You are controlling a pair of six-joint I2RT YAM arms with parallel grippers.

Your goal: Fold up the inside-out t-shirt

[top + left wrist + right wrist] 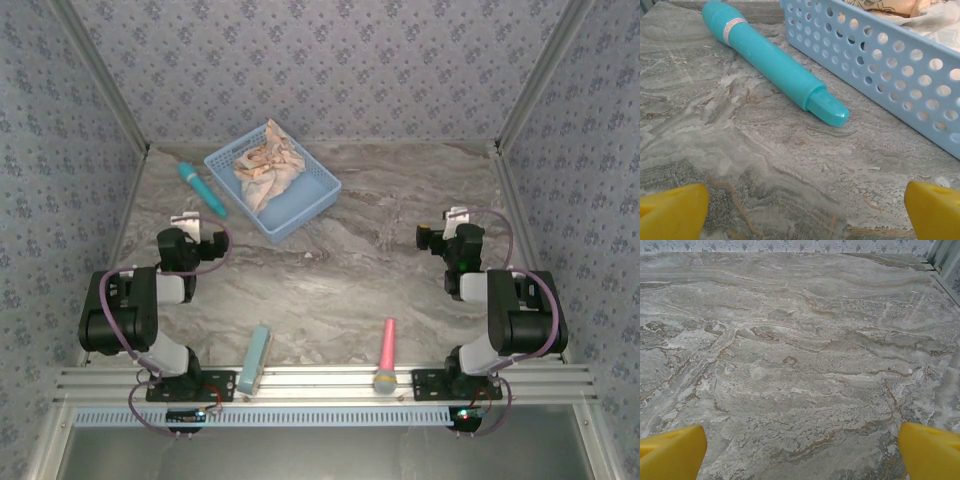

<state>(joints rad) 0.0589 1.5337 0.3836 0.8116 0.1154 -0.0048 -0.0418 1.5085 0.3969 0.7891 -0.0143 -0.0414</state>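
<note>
Your inside-out t-shirt [268, 165] lies crumpled in the blue basket [305, 212]. From your left gripper [187, 218] it sits near, at two o'clock. From your right gripper [457, 214] it is well apart, at ten o'clock. Both sets of jaws are spread wide, holding nothing.

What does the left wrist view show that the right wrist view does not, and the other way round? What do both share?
Left wrist view has: a teal toy microphone lying on the table beside a perforated blue basket, with the inside-out t-shirt bunched inside it.
Right wrist view has instead: the patterned back wall and a metal frame post at the far right corner.
Shared: the grey marbled table and yellow fingertips standing wide apart; left gripper and right gripper are open and hold nothing.
</note>
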